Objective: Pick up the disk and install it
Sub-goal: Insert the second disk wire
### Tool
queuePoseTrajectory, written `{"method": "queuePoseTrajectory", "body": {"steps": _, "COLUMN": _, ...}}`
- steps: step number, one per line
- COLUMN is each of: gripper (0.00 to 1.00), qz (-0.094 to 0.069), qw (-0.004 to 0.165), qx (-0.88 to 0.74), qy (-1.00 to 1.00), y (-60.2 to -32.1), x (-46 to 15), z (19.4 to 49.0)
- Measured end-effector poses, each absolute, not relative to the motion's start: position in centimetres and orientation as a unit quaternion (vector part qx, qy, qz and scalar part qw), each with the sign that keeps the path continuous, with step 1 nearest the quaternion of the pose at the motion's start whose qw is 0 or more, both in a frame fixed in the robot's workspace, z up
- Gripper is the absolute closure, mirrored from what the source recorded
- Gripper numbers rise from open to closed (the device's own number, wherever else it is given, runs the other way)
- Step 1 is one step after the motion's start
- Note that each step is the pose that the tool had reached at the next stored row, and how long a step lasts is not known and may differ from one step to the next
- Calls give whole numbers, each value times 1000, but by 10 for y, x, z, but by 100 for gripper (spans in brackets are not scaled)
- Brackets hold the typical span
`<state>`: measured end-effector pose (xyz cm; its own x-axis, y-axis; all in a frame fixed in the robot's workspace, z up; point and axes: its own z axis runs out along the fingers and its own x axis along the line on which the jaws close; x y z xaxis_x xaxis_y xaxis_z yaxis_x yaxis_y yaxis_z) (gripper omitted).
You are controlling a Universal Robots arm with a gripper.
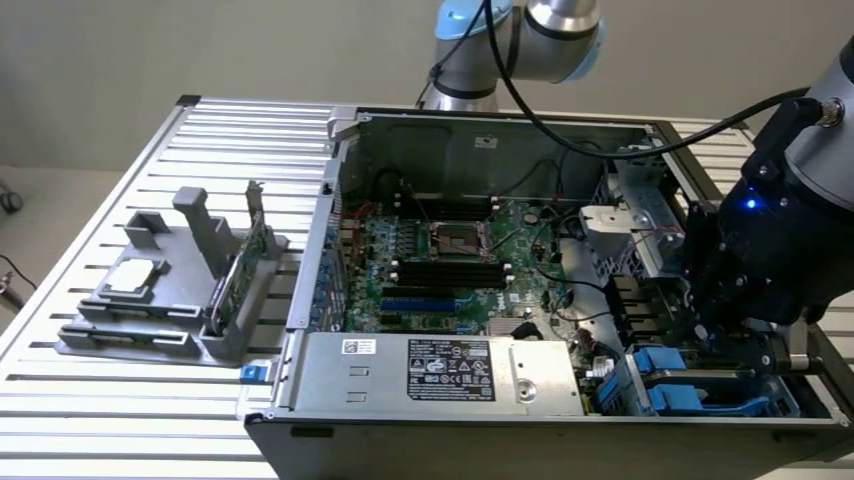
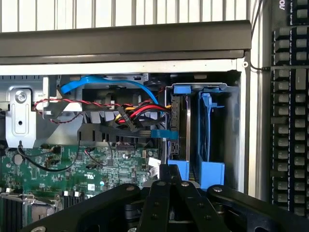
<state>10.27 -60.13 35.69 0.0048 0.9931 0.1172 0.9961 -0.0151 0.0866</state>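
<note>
Disk (image 2: 179, 126) installation is judged under way, the drive being seen upright in the blue-railed bay (image 2: 211, 130) at the case's near right corner, beside the fully closed end effector (image 2: 170, 186), nothing visibly held.

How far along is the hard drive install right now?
The disk with its blue rails already stands in the drive bay of the computer case. The gripper is shut just above the bay. Whether the disk is fully seated cannot be told.
</note>
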Motion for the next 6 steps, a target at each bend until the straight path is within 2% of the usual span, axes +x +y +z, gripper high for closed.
{"method": "queuePoseTrajectory", "body": {"steps": 6, "gripper": 89, "qz": -72, "qw": 10, "qx": -709, "qy": -702, "y": -601, "x": 103, "z": 357}}
